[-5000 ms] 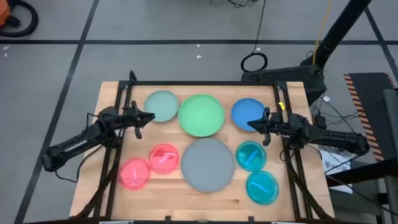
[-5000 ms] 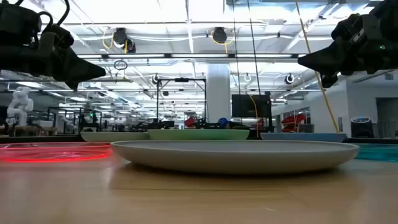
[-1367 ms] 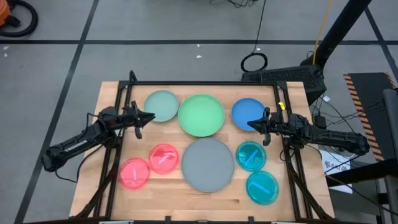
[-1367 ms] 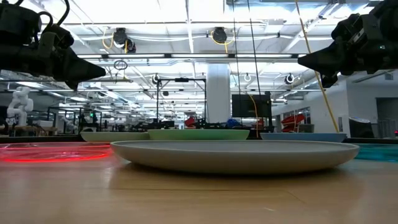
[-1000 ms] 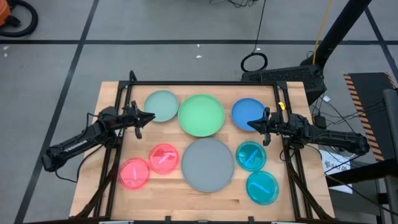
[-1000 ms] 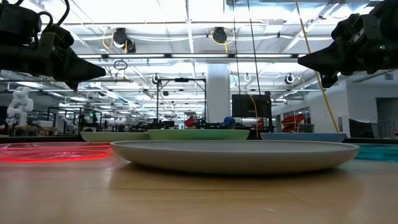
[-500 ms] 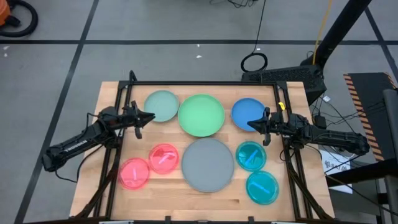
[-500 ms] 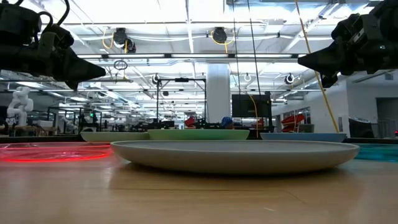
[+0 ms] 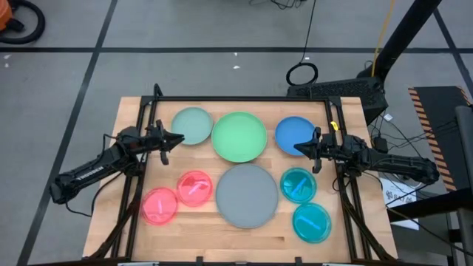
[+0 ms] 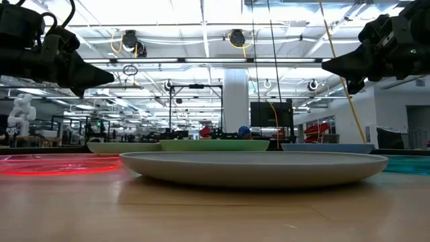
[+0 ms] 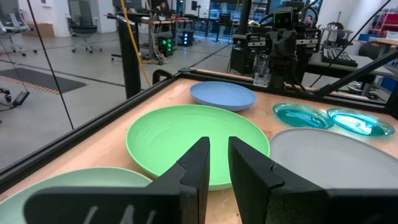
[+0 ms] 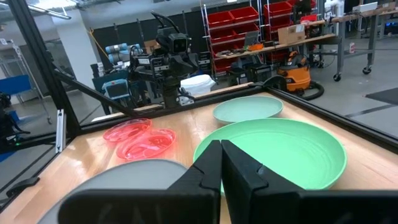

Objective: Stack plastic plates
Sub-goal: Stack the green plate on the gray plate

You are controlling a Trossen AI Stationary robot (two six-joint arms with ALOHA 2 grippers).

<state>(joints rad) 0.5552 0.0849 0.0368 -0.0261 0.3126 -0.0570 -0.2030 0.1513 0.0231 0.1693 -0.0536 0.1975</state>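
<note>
Wooden tabletop (image 9: 133, 118) carrying eight unstacked plastic plates (image 9: 246, 195), all lying flat. Left hand (image 9: 177, 138) hovering, narrowly parted, beside mint plate; right hand (image 9: 299, 147) hovering, nearly closed, over blue plate.

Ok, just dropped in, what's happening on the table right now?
Nothing is being handled. Eight plates lie apart on the table, none stacked: grey plate, green plate, mint plate, blue plate, two pink plates and two teal plates. The left gripper hangs beside the mint plate, fingers slightly apart; the right gripper hangs at the blue plate's edge, fingers closed. Both are empty.
</note>
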